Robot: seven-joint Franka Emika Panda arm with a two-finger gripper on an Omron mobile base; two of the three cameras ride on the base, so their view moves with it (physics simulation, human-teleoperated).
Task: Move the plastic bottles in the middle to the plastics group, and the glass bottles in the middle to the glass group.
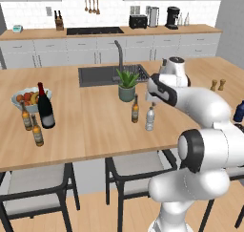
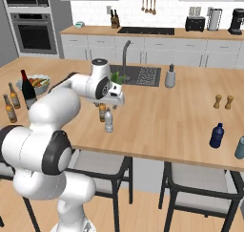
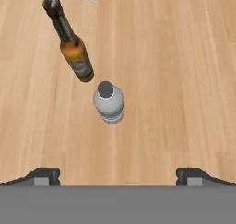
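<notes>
The clear water bottle (image 1: 149, 119) (image 2: 109, 121) (image 3: 109, 102) stands mid-counter, with a brown beer bottle (image 1: 135, 109) (image 2: 102, 112) (image 3: 73, 52) just beside it. My gripper (image 1: 154, 103) (image 2: 110, 105) (image 3: 118, 177) hovers above them, pointing down, open and holding nothing. Far left, the near-black wine bottle (image 1: 45, 107) (image 2: 27, 90) stands next to two brown beer bottles (image 1: 37, 131) (image 2: 8, 109). A dark blue plastic bottle (image 1: 239, 111) (image 2: 217, 135) stands at the far right.
A potted plant (image 1: 127, 85) and the sink (image 1: 97, 75) lie behind the middle bottles. A fruit bowl (image 1: 28, 98) sits by the glass group. Wooden shakers (image 1: 218, 85) (image 2: 223, 102) stand behind the blue bottle. Stools line the counter's front edge.
</notes>
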